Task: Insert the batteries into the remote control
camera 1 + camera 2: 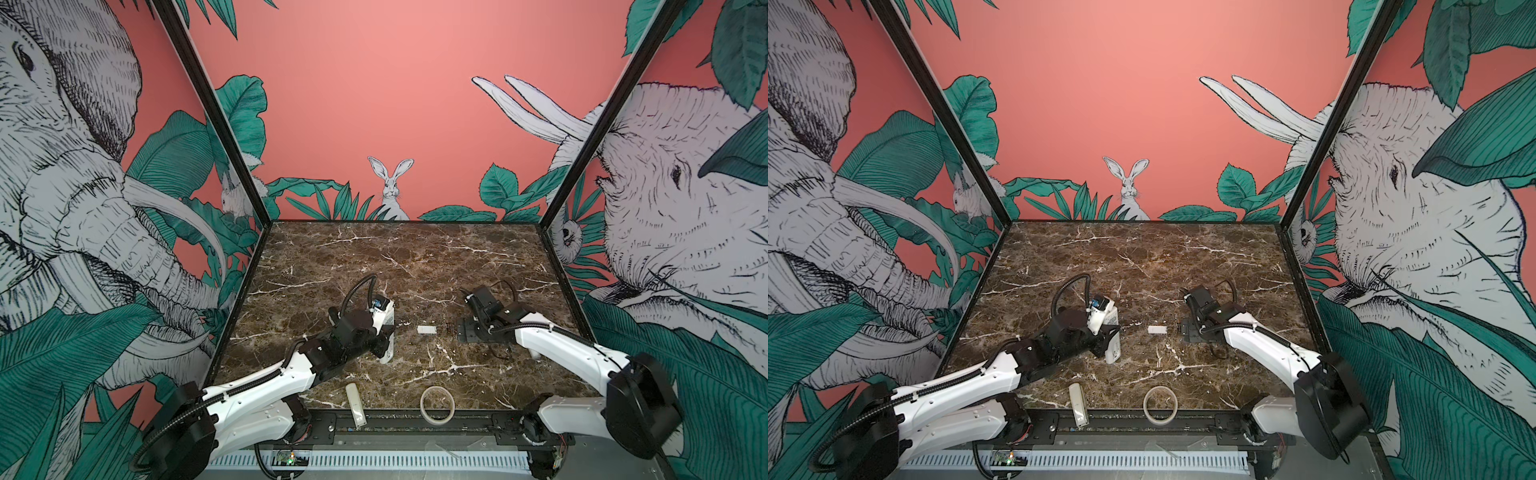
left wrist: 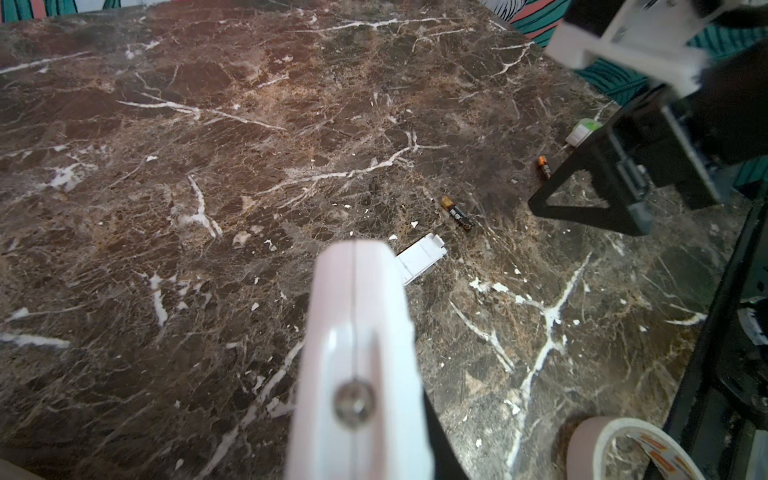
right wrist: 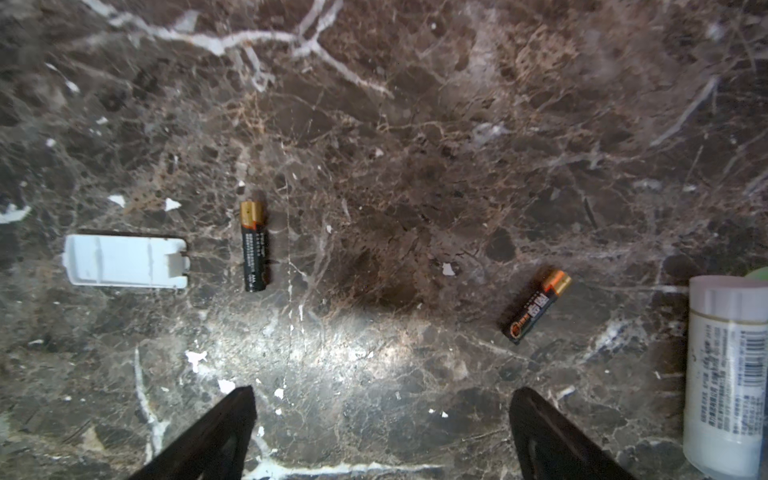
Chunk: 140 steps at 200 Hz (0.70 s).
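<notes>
My left gripper (image 1: 383,338) is shut on the white remote control (image 1: 388,353), held on edge well above the marble; its end fills the left wrist view (image 2: 357,316). Two black-and-gold batteries lie loose on the table: one (image 3: 254,247) beside the white battery cover (image 3: 124,261), the other (image 3: 536,307) further along, tilted. My right gripper (image 3: 380,395) hangs open over the table near them, nothing between its black fingers (image 3: 224,432). The cover (image 1: 427,330) lies between the two grippers in both top views (image 1: 1157,330).
A grey-white stick with a printed label (image 3: 727,374) lies next to the tilted battery. At the table's front edge are a small cream remote (image 1: 356,405) and a roll of tape (image 1: 436,404). Patterned walls close in three sides.
</notes>
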Available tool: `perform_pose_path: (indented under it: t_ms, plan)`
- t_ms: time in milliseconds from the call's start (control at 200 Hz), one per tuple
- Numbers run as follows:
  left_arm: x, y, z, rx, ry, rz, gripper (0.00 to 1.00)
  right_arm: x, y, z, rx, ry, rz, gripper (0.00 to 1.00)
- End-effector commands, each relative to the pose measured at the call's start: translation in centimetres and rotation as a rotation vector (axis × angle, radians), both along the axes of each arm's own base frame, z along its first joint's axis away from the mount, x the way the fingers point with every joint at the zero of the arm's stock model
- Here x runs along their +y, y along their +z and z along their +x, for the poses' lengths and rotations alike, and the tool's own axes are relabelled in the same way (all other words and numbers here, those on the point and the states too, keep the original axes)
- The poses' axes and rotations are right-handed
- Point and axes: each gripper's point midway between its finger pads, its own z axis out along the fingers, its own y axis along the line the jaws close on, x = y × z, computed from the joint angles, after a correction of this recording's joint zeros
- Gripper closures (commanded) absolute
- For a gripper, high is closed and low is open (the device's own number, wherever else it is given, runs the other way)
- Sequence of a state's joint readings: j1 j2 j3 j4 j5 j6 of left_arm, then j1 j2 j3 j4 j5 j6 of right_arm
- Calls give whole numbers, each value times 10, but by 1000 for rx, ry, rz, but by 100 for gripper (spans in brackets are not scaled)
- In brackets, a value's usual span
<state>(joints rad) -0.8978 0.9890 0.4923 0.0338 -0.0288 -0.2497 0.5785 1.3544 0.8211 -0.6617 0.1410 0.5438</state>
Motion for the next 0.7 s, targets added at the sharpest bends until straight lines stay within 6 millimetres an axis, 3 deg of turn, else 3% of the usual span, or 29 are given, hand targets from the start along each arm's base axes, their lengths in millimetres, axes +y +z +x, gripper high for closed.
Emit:
perform_pose_path:
  t_ms: [0,190,355,695]
  plan:
    - [6,16,-5,-35,-17,-14,100,-12,-4,-2,91,92,-130,6]
    - [22,26,-7,-70,23,-47,100,-16,-7,3,196,180,-242,10]
    - [26,32,-7,-86,34,-68,100,-24,0,2,200,144,-268,8]
    - [19,32,-1,-58,14,-97,100,-54,-16,-13,196,-141,-101,7]
